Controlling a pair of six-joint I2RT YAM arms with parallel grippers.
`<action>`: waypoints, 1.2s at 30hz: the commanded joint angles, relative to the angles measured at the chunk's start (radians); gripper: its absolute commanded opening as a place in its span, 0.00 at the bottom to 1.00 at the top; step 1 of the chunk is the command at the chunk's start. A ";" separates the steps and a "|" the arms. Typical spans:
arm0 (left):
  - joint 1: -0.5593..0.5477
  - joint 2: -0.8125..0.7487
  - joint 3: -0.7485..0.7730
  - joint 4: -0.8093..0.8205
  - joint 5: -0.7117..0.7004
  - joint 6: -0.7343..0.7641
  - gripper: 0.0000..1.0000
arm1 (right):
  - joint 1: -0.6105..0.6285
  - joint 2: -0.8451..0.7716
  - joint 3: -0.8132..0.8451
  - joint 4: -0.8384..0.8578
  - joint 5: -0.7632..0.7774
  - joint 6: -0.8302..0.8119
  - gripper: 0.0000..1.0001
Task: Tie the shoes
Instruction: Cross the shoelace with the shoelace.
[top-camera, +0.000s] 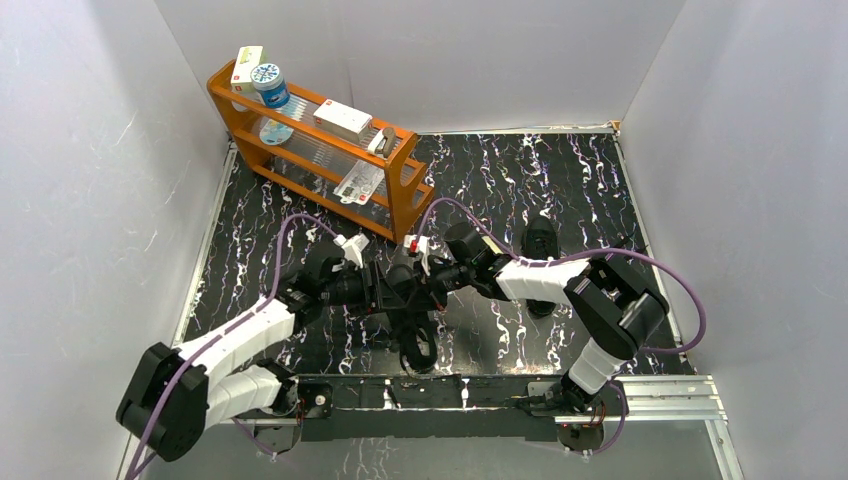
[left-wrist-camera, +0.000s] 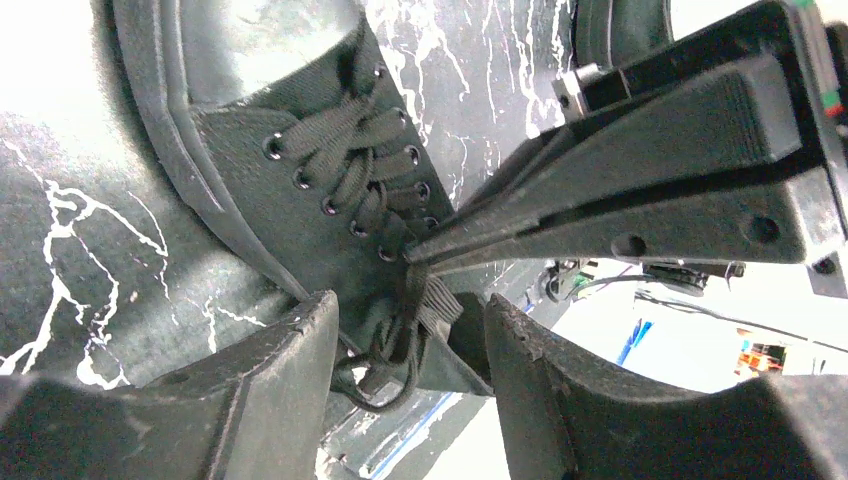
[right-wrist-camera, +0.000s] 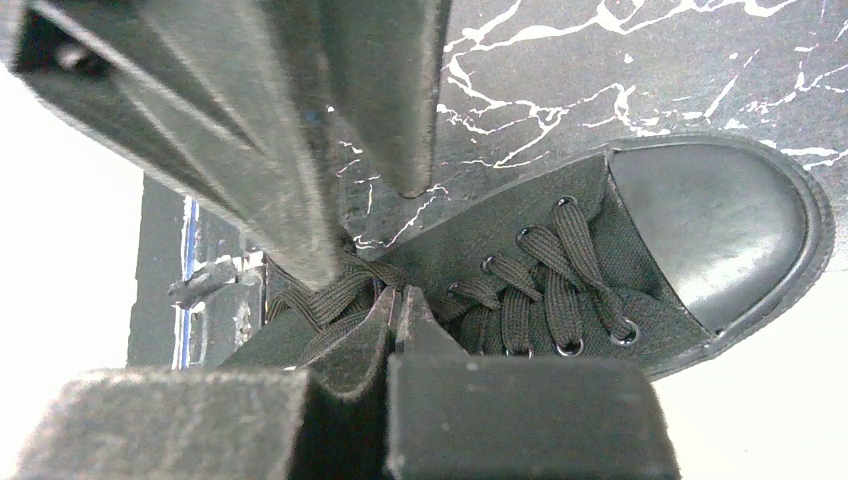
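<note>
Top external: both end effectors meet over one shoe (top-camera: 418, 345) at frame centre; second shoe (top-camera: 541, 243) sits right of centre.
Left end effector (left-wrist-camera: 408, 305) spread around the laces (left-wrist-camera: 350, 150); right end effector (right-wrist-camera: 395, 300) pinched closed at them. Rack (top-camera: 405, 195) labels unreadable.

Your top view looks down from behind the bases; wrist views look close along the left pincer (left-wrist-camera: 408, 310) and right pincer (right-wrist-camera: 398, 300), sharing the shoe (right-wrist-camera: 600, 230) between them.
</note>
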 joint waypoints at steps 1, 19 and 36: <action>0.030 0.089 0.006 0.070 0.121 0.018 0.52 | -0.004 -0.043 -0.010 0.037 -0.026 -0.013 0.00; 0.015 0.249 0.070 0.056 0.168 0.078 0.19 | -0.004 -0.059 -0.007 0.058 -0.038 0.012 0.00; -0.101 0.189 0.010 0.361 -0.082 0.125 0.00 | -0.012 -0.179 -0.057 0.105 -0.048 0.339 0.39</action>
